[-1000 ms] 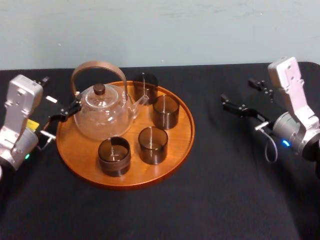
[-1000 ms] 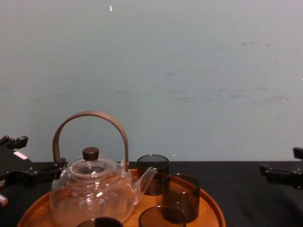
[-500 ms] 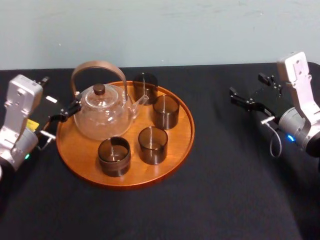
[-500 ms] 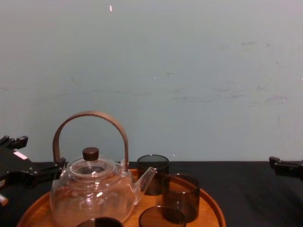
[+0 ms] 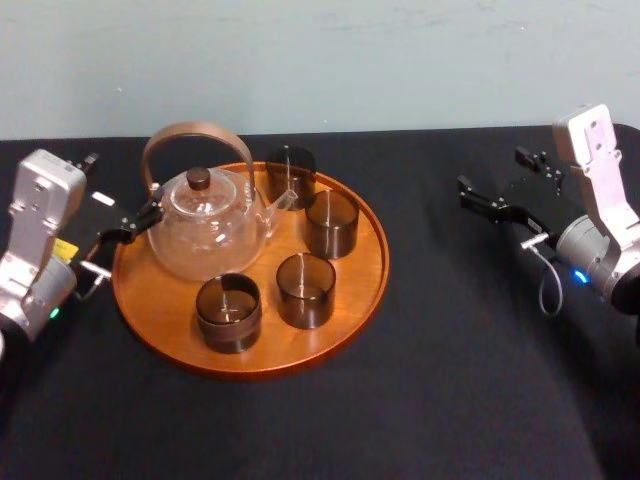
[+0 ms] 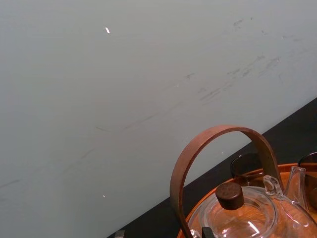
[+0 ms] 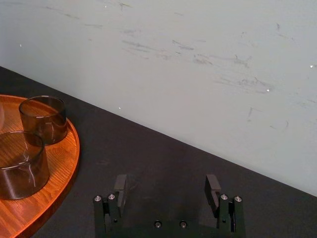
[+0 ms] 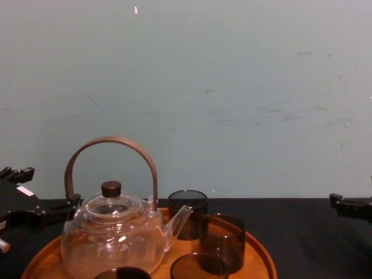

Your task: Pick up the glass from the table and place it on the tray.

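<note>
A black-covered table (image 5: 450, 390) is seen from above, with a large round orange-brown wooden tray (image 5: 352, 275) set on it left of centre. Nearest the robot, a front-left glass (image 5: 228, 312) and a front-right glass (image 5: 305, 290), both short and made of dark smoked glass, are placed side by side on the tray, close but apart. Behind the front-left glass a clear glass teapot (image 5: 205, 238) is set, with a dark knob on its lid and an arched wooden handle (image 5: 190, 133) over it. A third glass (image 5: 331, 223) is stood to the right of the teapot's spout. Behind that, by the tray's far rim, is the farthest glass (image 5: 291, 172). All four glasses are found upright inside the tray's rim.

The left gripper (image 5: 130, 228) is held just outside the tray's left rim, level with the teapot and pointed towards it. It is spread wide. The right gripper (image 7: 166, 184) is held well apart from the tray, over bare cloth on the right side of the table, and it is spread wide and empty. A pale, scuffed wall (image 5: 350, 60) is seen behind the table.
</note>
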Robot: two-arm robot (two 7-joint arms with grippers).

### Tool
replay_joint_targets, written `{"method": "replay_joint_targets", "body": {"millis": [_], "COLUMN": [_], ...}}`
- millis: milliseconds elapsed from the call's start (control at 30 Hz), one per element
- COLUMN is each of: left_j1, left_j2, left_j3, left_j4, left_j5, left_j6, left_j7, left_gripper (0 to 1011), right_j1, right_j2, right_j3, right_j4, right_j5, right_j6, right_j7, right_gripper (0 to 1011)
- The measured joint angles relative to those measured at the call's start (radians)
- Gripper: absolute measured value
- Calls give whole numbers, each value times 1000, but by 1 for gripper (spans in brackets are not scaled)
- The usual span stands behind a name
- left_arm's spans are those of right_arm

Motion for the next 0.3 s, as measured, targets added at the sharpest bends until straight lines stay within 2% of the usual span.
{"method": "replay_joint_targets", "body": {"millis": [300], "left_j1": [0], "left_j2": [0], "left_j3": [0], "left_j4": [0], "left_j5": [0], "left_j6": [0], "left_j7": [0], "left_gripper": [1009], "right_j1": [0], "right_j2": [1], "right_j3": [-1], "right_j4": [0], "right_j5": [0], "right_j6": [1], "right_j7": [0], "right_gripper": [1002]}}
